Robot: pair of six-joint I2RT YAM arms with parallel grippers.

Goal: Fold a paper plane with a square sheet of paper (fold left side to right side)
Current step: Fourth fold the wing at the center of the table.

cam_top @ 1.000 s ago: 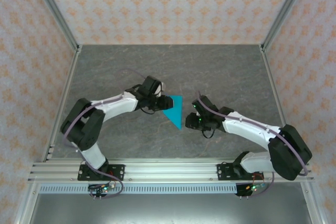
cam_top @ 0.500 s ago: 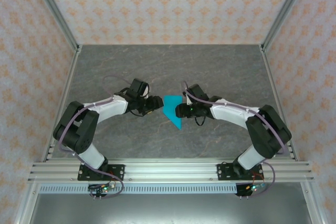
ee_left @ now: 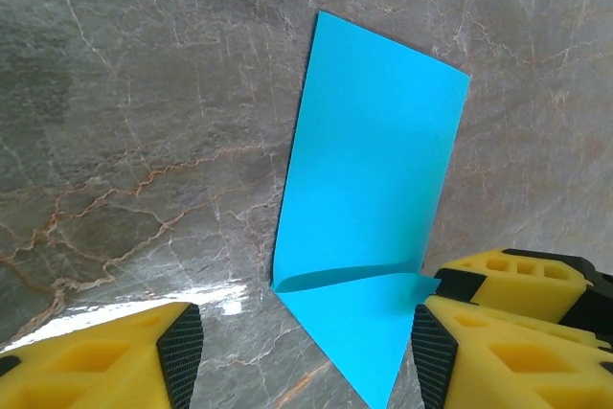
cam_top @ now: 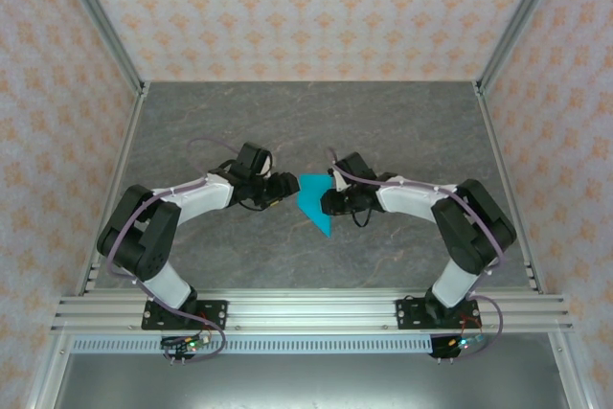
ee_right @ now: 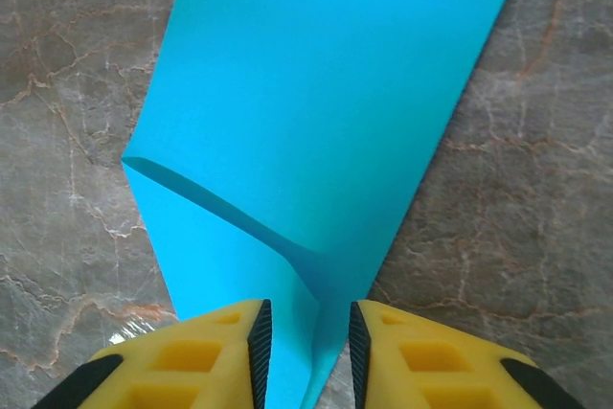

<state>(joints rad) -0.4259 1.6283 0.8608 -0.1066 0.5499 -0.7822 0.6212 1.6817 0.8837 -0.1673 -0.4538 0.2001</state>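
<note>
One folded sheet of paper (cam_top: 314,202) is laid at the middle of a grey marbled table (cam_top: 402,122), which is walled by patterned panels (cam_top: 306,7). It is flanked by the left gripper (cam_top: 285,189), spread wide, and the right gripper (ee_right: 305,332), narrowly parted around a lifted flap whose tip is cut off.

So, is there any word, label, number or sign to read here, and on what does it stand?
None can be read.
The blue paper is plain.
The yellow fingers of the right end effector carry no marking.
The walls bear only an ornament pattern.
Any print on the small boards at the near edge is too small to tell.
</note>
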